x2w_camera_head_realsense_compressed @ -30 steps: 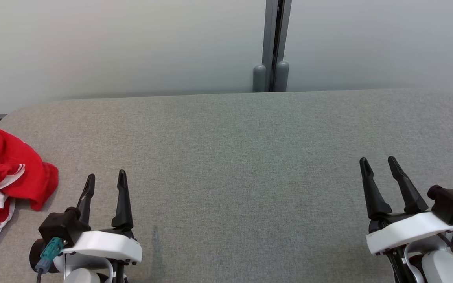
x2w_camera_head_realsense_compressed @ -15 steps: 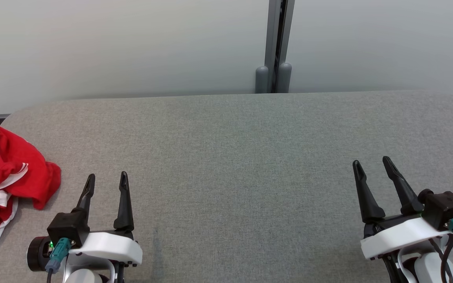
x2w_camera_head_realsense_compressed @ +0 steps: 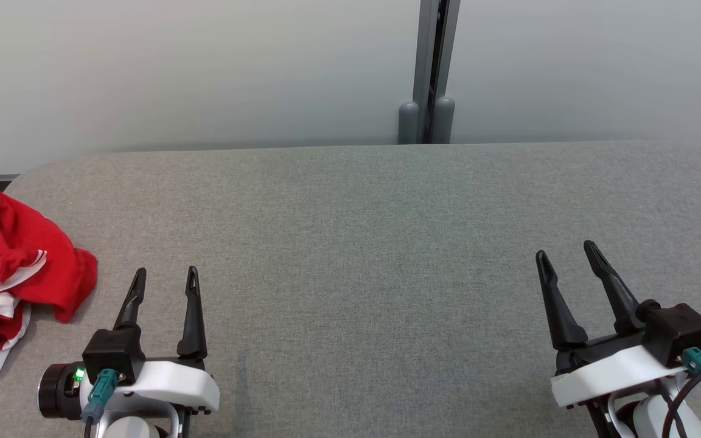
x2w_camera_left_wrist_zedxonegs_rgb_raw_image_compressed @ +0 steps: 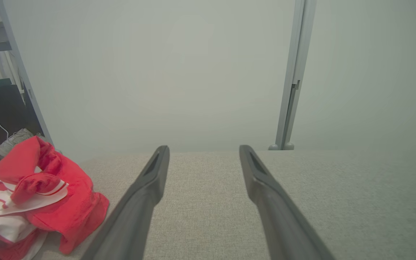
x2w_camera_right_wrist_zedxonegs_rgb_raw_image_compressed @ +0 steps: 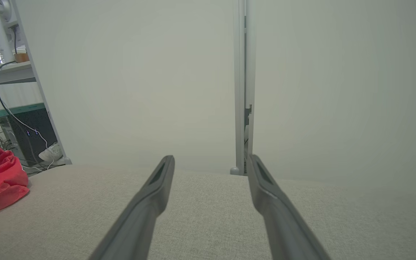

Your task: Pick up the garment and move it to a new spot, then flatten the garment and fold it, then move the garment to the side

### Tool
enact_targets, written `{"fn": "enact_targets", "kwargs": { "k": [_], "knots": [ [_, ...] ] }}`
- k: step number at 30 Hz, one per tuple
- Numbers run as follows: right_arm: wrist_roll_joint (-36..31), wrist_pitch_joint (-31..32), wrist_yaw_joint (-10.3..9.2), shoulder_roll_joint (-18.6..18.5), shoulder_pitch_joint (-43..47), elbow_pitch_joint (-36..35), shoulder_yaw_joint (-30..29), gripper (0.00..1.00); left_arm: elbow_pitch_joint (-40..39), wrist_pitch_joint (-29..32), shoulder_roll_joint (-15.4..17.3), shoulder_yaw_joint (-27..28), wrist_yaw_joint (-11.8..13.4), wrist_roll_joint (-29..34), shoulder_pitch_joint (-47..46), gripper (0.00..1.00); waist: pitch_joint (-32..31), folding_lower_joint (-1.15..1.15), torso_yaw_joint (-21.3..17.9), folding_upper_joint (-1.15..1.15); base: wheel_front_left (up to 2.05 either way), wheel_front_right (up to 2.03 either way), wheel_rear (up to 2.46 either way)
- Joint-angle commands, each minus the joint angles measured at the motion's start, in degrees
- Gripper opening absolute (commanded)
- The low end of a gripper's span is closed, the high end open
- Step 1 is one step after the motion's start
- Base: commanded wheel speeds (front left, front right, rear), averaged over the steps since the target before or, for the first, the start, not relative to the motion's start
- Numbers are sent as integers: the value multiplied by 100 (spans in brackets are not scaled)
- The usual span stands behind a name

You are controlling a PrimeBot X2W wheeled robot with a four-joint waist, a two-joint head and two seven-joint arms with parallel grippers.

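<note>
You are looking at the red and white garment [x2w_camera_head_realsense_compressed: 16, 261], which is lying crumpled at the left edge of the bench [x2w_camera_head_realsense_compressed: 356, 213]. Just to its right, your left end effector [x2w_camera_head_realsense_compressed: 165, 277] is hovering near the front edge. Its two fingers are spread wide, holding nothing, and pointing toward the back edge rather than at the cloth. In the left wrist view the garment [x2w_camera_left_wrist_zedxonegs_rgb_raw_image_compressed: 49, 202] is sitting off to the left of those fingers, near but not touching. The middle of the bench is lying bare. Toward the front right corner, your right end effector [x2w_camera_head_realsense_compressed: 563, 252] is likewise standing wide and empty, well apart from the garment.

By my reading you are working on the very first step, with the pick-up not yet begun. The next move is calling for you to swing the left end effector over the heap, lower it onto a raised fold, and close on enough cloth to carry it toward the bare middle.
</note>
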Motion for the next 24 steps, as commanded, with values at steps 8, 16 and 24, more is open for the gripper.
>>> {"fn": "enact_targets", "kwargs": {
  "k": [8,16,24],
  "knots": [
    [-8,-29,13,-8,25,-17,-38,100,-23,-26,27,29,29,-16,79,100,3,0,-9,0,0,0,0],
    [5,-29,13,4,17,-7,-106,100,-32,-26,27,25,2,-63,73,100,2,0,-13,0,0,0,0],
    [27,-29,13,6,15,14,-104,100,-24,-26,26,13,-2,-103,66,100,-8,0,-11,0,0,0,0]
  ]
}}
